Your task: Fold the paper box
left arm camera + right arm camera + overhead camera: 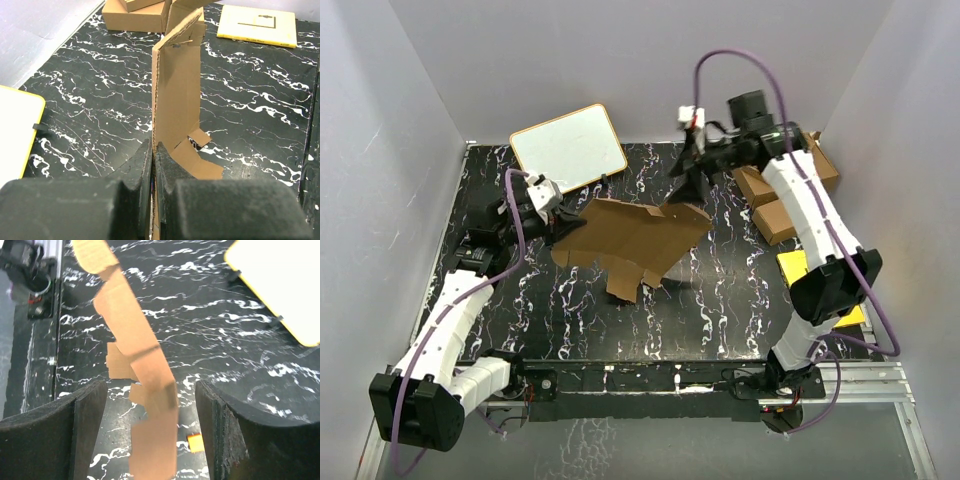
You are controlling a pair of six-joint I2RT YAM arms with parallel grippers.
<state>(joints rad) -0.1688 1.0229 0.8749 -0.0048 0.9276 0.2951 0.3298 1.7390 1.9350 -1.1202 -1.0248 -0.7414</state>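
- The paper box (635, 240) is a flat die-cut sheet of brown corrugated card with tabbed flaps. It lies unfolded near the middle of the top view, over the black, white-veined table (720, 310).
- The left gripper (152, 162) is pinched tight on the sheet's edge. The left wrist view shows the card edge-on and standing upright.
- The right gripper (150, 400) is spread wide, with a strip of card in the gap touching neither pad.
- Brown cartons (775, 200) are stacked at upper right, their insides hidden. A yellow sheet (798, 268) lies just below them.
- Only the right wrist view shows a small orange scrap (196, 442) on the table.
- A white board (568, 147) with a yellow rim lies at upper left.
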